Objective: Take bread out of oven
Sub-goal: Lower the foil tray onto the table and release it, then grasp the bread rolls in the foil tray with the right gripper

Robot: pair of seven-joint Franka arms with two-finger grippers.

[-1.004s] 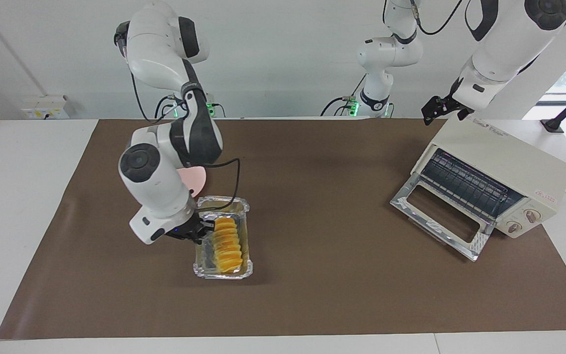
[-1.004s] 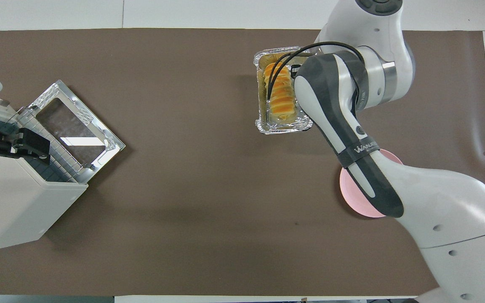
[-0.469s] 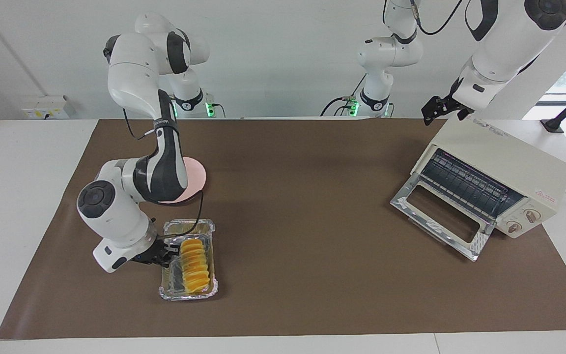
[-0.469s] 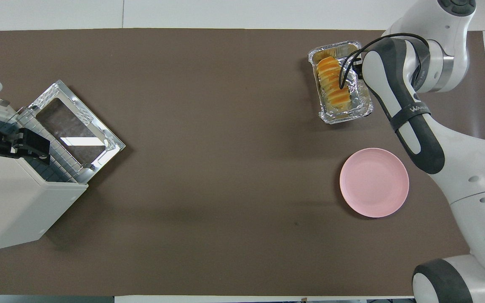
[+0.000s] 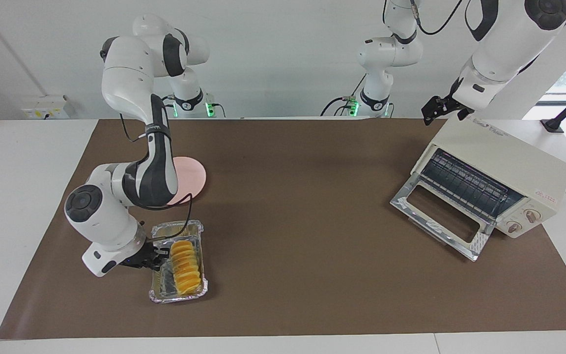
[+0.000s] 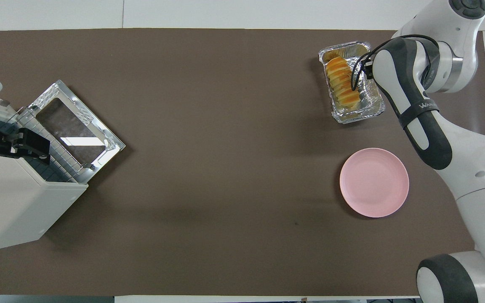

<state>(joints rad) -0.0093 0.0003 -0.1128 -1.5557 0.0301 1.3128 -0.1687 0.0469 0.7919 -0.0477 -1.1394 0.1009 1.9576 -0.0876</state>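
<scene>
The bread is a ridged golden loaf lying in a crinkled foil tray. The tray sits toward the right arm's end of the table, farther from the robots than the pink plate. My right gripper is shut on the tray's long rim; I cannot tell whether the tray rests on the mat. In the overhead view the bread and tray show, but the arm hides most of the gripper. The cream oven stands at the left arm's end, door dropped open, rack bare. My left gripper waits over the oven's top.
A round pink plate lies on the brown mat between the tray and the right arm's base; it also shows in the overhead view. The oven and its open door take up the mat's corner at the left arm's end.
My right gripper has carried the tray with the bread toward the right arm's end of the table, uncovering the pink plate. The left arm has not moved.
</scene>
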